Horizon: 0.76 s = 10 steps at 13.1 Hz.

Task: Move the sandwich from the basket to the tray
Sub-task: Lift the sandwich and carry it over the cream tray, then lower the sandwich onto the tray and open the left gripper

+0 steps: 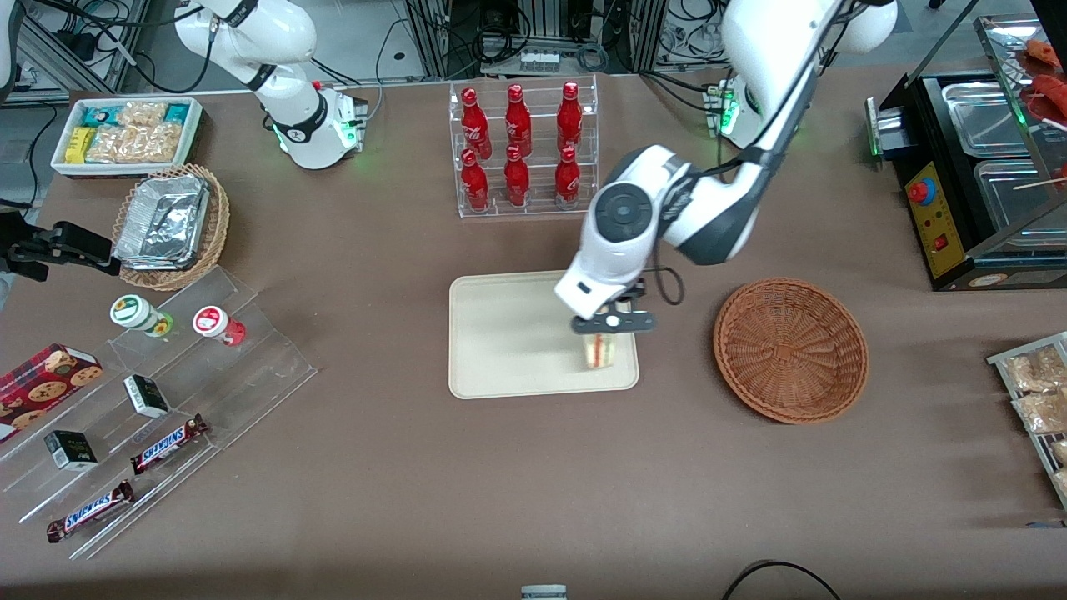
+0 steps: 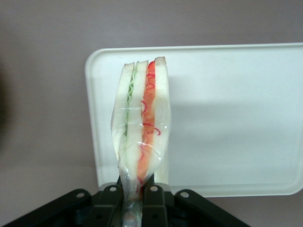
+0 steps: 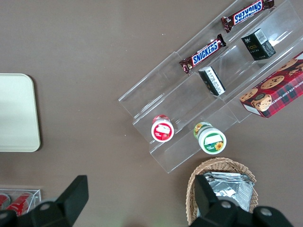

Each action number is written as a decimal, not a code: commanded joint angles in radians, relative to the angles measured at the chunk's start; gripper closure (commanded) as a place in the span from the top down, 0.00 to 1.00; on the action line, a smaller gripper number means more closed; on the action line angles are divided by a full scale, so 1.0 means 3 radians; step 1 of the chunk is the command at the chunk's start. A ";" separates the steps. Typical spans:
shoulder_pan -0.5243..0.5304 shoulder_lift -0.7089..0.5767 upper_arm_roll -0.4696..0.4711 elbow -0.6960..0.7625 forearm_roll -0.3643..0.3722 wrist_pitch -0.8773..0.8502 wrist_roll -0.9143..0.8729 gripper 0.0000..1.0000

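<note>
Table (image 1: pixel 400 500): I see the brown work surface with the task's things near its middle, the rack of red bottles (image 1: pixel 521 150) farther from the front camera.
Tray (image 1: pixel 508 333): flat and cream, and the arm is over the corner of it that lies toward the basket and farther from the camera. Most of it is bare, so I have room to choose.
Basket (image 1: pixel 790 350): I see nothing in it; it sits beside the tray, toward the working arm's end.
Gripper (image 1: pixel 602 335): I have it over the tray, fingers clamped on the wrapped corner of the sandwich.
Sandwich (image 2: pixel 142 127): it is pinched by one tip and stands out from the jaws above the tray's corner region; I cannot tell whether it touches the tray yet.
Step in hand: I judge this is the set-down. I would nudge it inward from the rim (image 2: pixel 92 142), lower until the bread bears on the tray, then let go slowly, since the wedge may tip once it is freed.
Risk: the plastic wrap (image 2: pixel 163 128) could cling to a finger, so I would lift away straight.
</note>
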 commanded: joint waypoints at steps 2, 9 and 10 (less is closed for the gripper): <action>-0.0224 0.0390 0.0039 0.0459 -0.0035 -0.0093 -0.0121 0.00; -0.0363 0.0820 0.0044 0.0833 -0.0014 -0.0128 -0.0392 0.00; -0.0363 0.0835 0.0044 0.0838 -0.0014 -0.0144 -0.0392 0.00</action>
